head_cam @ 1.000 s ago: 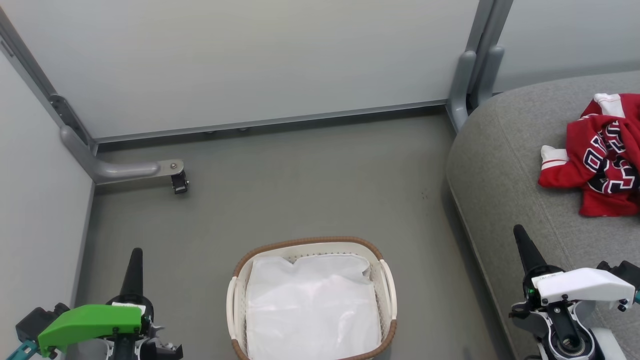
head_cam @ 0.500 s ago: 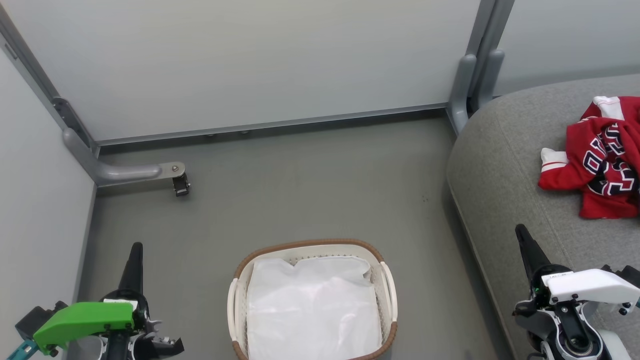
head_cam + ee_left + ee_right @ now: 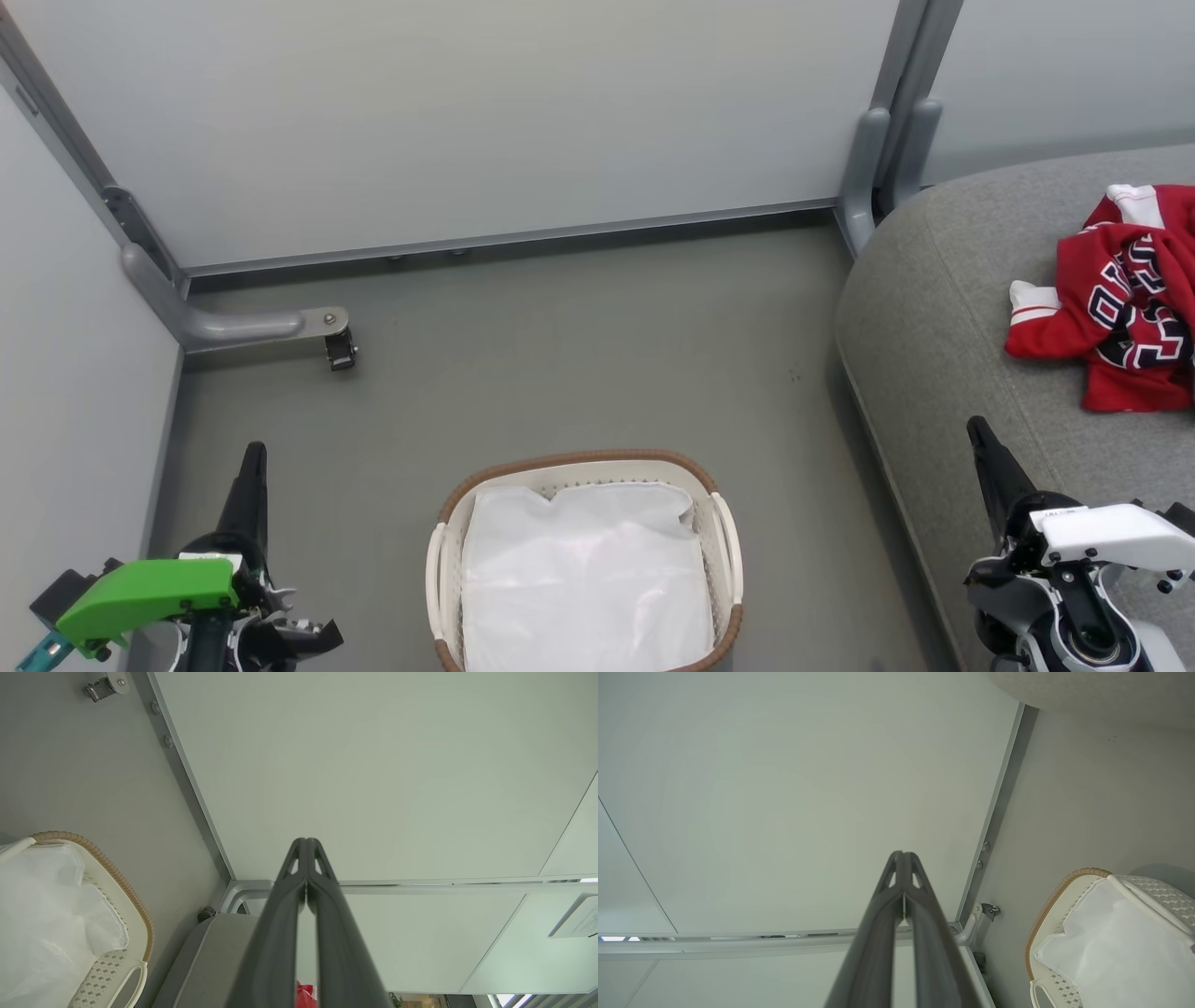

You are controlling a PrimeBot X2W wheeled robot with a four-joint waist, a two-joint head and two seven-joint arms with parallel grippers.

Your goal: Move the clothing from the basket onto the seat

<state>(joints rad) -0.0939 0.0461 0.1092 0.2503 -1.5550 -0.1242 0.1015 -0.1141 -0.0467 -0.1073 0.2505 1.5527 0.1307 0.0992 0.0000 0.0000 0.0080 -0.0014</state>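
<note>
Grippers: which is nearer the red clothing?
The right gripper, with the white cover, beside the seat where the clothing lies; the left gripper, with the green cover, is beyond the basket.

perforated plastic basket [image 3: 439,569], woven rim; matt fabric seat [image 3: 934,327].

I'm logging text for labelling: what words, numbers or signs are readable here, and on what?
Red jersey: black, white-outlined letters, crumpled into folds; no whole word reads.
Paper notice: print too small to read.
No text here is legible enough to quote.
</note>
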